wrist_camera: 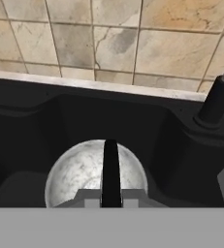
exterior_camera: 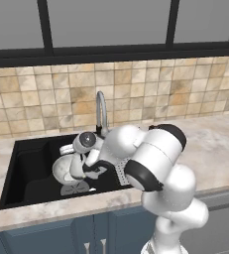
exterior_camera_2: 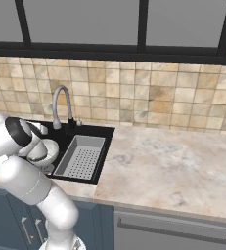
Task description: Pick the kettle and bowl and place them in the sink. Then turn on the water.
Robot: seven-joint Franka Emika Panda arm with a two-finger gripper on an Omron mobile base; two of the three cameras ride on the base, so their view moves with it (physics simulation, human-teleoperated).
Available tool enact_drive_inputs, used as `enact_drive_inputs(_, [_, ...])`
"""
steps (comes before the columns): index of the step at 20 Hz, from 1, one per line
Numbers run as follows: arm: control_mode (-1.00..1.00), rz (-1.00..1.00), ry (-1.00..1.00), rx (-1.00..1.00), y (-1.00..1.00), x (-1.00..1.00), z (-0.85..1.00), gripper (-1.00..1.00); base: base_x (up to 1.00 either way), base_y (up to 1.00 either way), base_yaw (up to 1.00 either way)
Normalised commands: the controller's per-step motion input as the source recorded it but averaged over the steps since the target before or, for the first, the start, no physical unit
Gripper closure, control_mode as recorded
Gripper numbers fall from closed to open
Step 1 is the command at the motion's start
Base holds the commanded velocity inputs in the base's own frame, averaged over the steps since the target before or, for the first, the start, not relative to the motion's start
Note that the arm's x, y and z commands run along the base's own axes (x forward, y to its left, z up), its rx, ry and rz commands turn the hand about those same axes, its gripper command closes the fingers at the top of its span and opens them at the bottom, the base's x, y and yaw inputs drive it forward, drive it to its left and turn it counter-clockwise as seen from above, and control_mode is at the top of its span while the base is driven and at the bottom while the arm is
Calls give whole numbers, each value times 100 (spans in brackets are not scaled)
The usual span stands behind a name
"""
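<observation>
The hand [wrist_camera: 111,202], reaching down into the black sink [exterior_camera: 27,171], is closed over the white bowl. The white bowl is inside the basin, left of the grey drain tray [exterior_camera_2: 82,158] and in front of the gooseneck faucet [exterior_camera: 102,111]. Marbled desk [exterior_camera_2: 173,166] surrounds the sink.

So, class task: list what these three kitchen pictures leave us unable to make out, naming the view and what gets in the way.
- Bowl: left base view, right side behind the arm; right base view, mostly behind the arm.
- Kettle: cannot be picked out anywhere; the arm covers much of the sink.
- Fingers: hand view, whether they pinch the bowl's rim is unclear.
- Faucet: hand view, cut off by the right edge.
- Drain tray: left base view, largely behind the arm.
</observation>
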Motion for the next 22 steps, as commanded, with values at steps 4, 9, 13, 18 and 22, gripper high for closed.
enact_drive_inputs(4, [-100,0,0,0,8,7,-19,100,0,0,0])
enact_drive_inputs(9, [-100,0,0,0,6,7,-18,100,0,0,0])
enact_drive_inputs(13, [-100,0,0,0,5,7,-20,100,0,0,0])
enact_drive_inputs(18, [-100,0,0,0,1,7,-12,100,0,0,0])
enact_drive_inputs(22, [-100,0,0,0,1,10,-12,100,0,0,0])
